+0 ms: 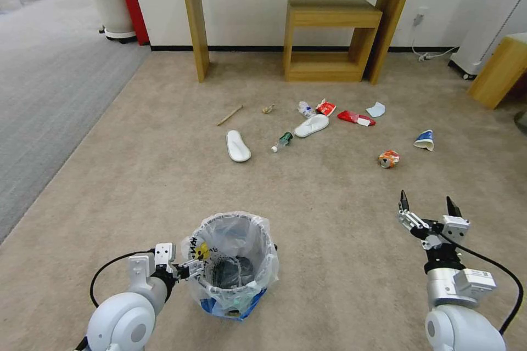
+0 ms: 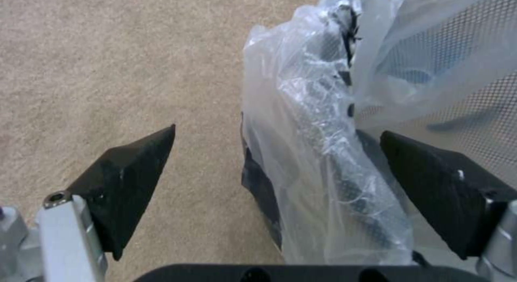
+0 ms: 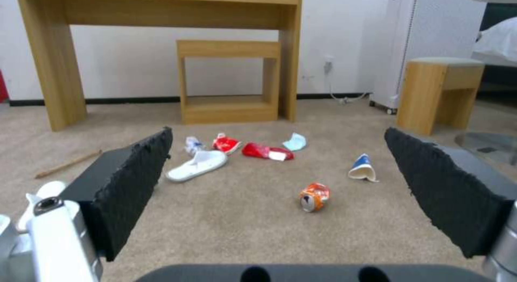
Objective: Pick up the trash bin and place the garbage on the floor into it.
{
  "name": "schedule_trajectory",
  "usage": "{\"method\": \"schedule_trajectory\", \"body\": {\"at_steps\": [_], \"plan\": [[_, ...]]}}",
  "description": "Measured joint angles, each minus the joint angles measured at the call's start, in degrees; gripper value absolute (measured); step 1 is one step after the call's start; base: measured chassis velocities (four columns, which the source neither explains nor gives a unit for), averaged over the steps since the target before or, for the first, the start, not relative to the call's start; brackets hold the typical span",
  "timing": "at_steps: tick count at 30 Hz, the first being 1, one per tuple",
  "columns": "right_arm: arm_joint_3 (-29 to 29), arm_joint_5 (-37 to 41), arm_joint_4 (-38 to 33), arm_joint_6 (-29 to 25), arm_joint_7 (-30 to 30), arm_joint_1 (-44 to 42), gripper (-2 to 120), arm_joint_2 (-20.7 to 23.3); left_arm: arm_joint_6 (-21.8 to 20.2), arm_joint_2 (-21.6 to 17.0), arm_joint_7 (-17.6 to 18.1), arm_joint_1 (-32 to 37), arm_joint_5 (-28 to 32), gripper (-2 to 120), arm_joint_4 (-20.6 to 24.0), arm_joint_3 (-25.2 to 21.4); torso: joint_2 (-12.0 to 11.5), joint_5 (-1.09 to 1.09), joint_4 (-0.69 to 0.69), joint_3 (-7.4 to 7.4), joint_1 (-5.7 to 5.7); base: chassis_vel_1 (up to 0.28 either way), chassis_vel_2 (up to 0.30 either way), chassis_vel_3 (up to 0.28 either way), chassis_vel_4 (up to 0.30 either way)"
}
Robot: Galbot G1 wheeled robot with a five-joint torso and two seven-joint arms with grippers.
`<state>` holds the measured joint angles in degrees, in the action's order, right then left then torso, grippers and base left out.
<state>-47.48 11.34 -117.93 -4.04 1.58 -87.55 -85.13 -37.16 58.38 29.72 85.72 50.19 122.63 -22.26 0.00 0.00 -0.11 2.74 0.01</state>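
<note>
A: Left gripper [image 2: 277, 146], jaws spread, straddles the rim of the trash bin [image 1: 233, 263] near the robot's base.

B: Advice: close squarely on wire, not only on slippery crinkled film.

A: Right gripper [image 1: 430, 205] hangs open; garbage [image 1: 388, 159], including a crushed can, lies well apart on carpet.

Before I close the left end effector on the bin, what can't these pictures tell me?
- Bin contents: head view, hidden by the crinkled bag.
- Near slipper: right wrist view, partly covered by the right end effector finger.
- Small scrap near the stick: head view, too small to identify.
- Left end effector grip: open, rim contact unclear.
</note>
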Motion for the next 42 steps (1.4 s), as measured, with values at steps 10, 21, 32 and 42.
{"method": "schedule_trajectory", "body": {"at_steps": [10, 21, 32, 42], "plan": [[0.1, 0.1, 0.3, -0.1, 0.0, 0.2, 100, 0.2, 0.1, 0.4, 0.1, 0.1, -0.2, 100, -0.3, 0.1, 0.0, 0.0, 0.0, 0.0, 0.0, 0.0, 0.0, 0.0, 0.0], [0.4, 0.1, 0.8, -0.4, 0.0, 0.4, 100, 0.2, 0.1, 0.8, 0.3, 0.0, -0.5, 100, -1.0, 0.3, 0.0, 0.0, 0.0, 0.0, 0.0, 0.0, 0.0, 0.0, 0.0], [0.5, 0.0, 1.3, -0.4, 0.0, 0.7, 100, 0.3, 0.4, 1.1, 1.0, -2.4, 0.0, 100, -3.2, 0.4, 0.0, 0.0, 0.0, 0.0, 0.0, 0.0, 0.0, 0.0, 0.0], [0.4, 0.1, 1.3, -0.3, 0.0, 0.7, 100, 0.6, 0.6, 1.1, 1.1, -3.0, 0.2, 100, -3.5, 0.4, 0.0, 0.0, 0.0, 0.0, 0.0, 0.0, 0.0, 0.0, 0.0]]}}
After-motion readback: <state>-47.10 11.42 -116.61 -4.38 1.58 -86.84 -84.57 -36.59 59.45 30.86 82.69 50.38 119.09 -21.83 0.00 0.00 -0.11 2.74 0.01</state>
